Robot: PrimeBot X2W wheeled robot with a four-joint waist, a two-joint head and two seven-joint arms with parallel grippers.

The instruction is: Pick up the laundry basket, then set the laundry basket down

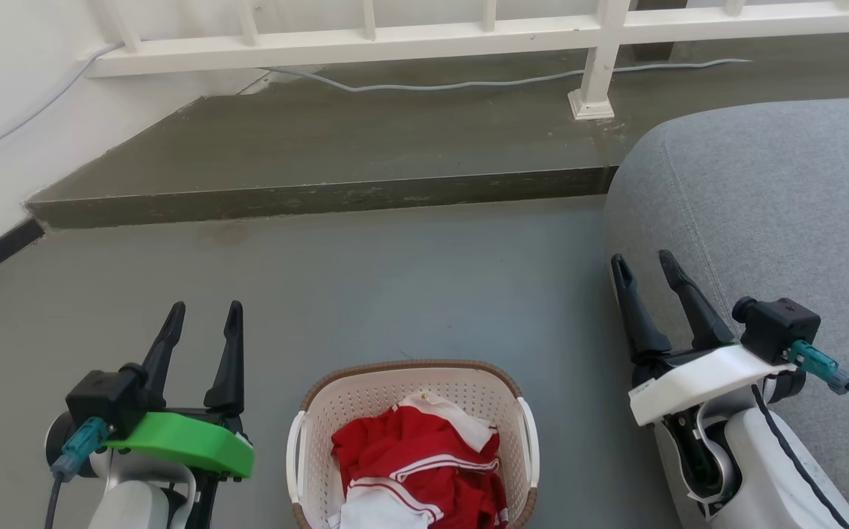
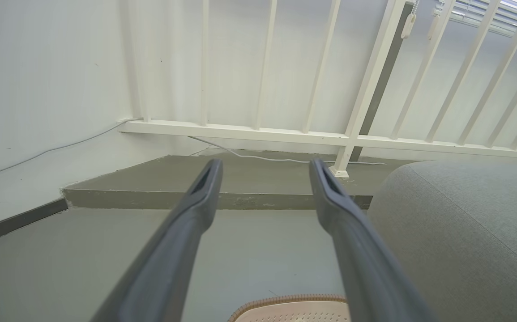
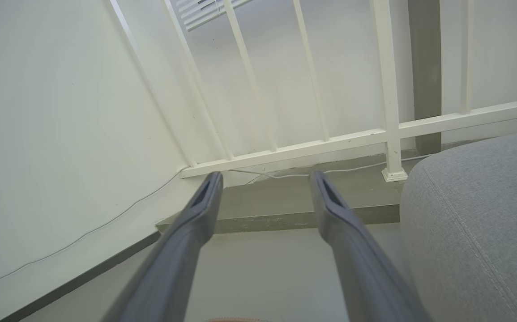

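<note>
the basket [image 1: 365, 393] sits on the floor at the near edge of the head view, between the two arms, with red and white clothes [image 1: 413, 455] heaped inside. the left gripper [image 1: 206, 305] hangs just beside its left handle [image 1: 293, 455], fingers spread and empty. the right gripper [image 1: 642, 257] is further off to the right, by the grey sofa [image 1: 762, 191], also spread and holding nothing. the basket looks light, thin plastic that may flex a little, and the cloth adds small weight. the two side handles seem the best hold, one per gripper, to keep it level. beyond lie a step [image 1: 321, 195] and a white railing [image 1: 365, 40]. no writing can be read.
</note>
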